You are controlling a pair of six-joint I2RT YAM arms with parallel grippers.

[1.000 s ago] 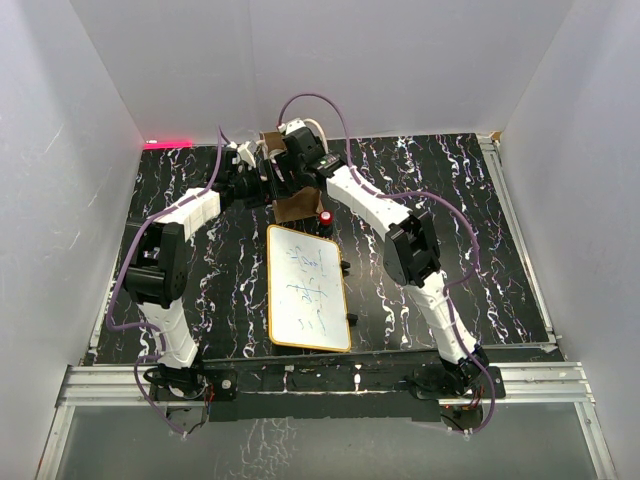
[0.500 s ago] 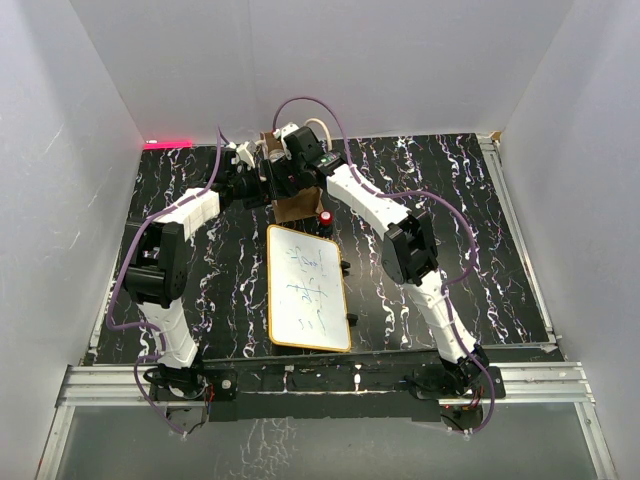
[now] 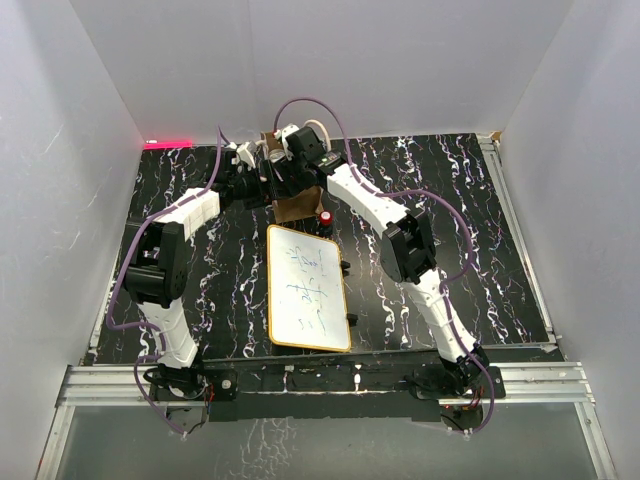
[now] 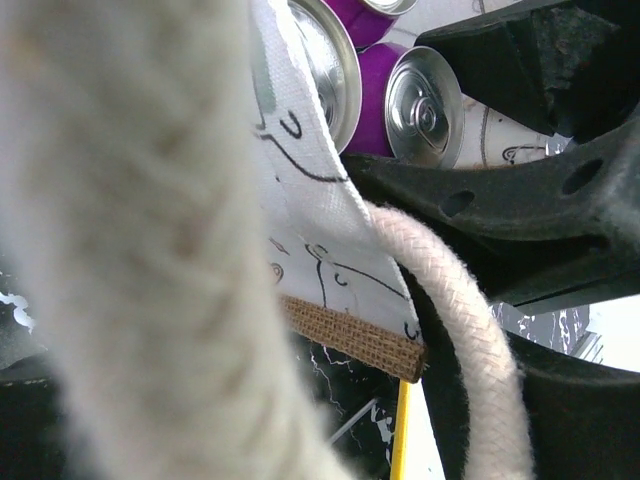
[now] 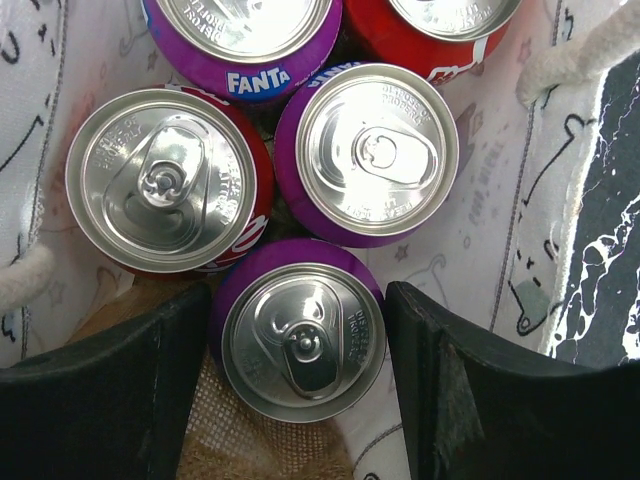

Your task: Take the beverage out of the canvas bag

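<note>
Purple can [image 5: 303, 342] in canvas bag [image 5: 482, 215], right end effector [image 5: 298, 385] astride.

From above, the arms cover most of the canvas bag [image 3: 296, 207]. Only a brown bit shows, and the cans inside are hidden. A small red thing [image 3: 325, 216] beside it is too tiny to tell.

In the left wrist view, a thick rope handle [image 4: 130, 240] is so close that it is one big blur and hides the left half. The black parts [image 4: 520, 190] on the right run off the edge.

In the right wrist view, the Fanta can [image 5: 240, 35] and a red can [image 5: 445, 20] are cut off at the top. The right gripper [image 5: 298, 310] has a finger at each side of the purple can [image 5: 303, 350]. Whether they squeeze it cannot be told.
</note>
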